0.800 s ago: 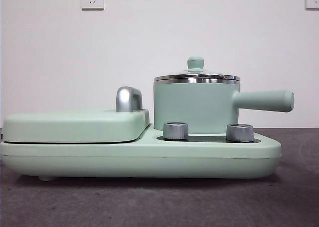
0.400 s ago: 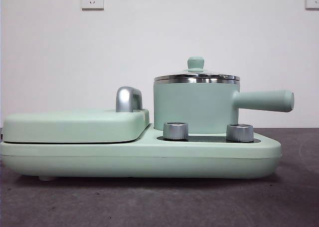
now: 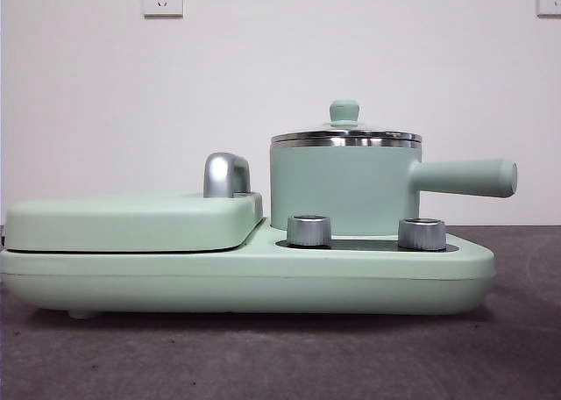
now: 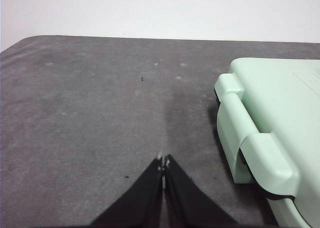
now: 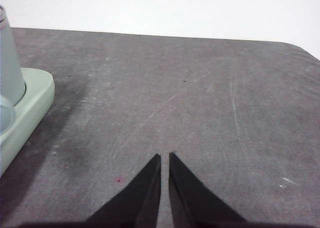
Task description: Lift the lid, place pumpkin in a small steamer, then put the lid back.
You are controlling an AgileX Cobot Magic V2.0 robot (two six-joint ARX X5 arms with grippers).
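Grey felt-like desk (image 3: pixel 280 360) lies nearest you, bare in the front view, and on it sits the wide mint-green base unit (image 3: pixel 245 277) with its two silver knobs (image 3: pixel 308 231) along the near edge. On the base's one side you have the flat rectangular cover (image 3: pixel 131 223) with a chrome handle (image 3: pixel 226 175) at its inner end; on the other stands the small steamer (image 3: pixel 344 188), its long straight handle (image 3: pixel 465 177) pointing away from the cover. The lid (image 3: pixel 345 137) is seated on the steamer's steel rim, its mint knob (image 3: pixel 344 111) upright and untouched.

Your left hand (image 4: pixel 163 162) hangs over bare desk just beside the cover end of the base, jaws pressed together and holding nothing. Your right hand (image 5: pixel 164 158) hangs over bare desk near the steamer end, jaws nearly together with only a thin slit between them, also empty.

I judge that you are at the very first step: the lid is not yet lifted. No pumpkin shows in any view, so I cannot tell you where it lies. The next move calls for one hand to open, come over the knob from above, and close on it squarely; the knob is small and rounded, so centre well before you lift.
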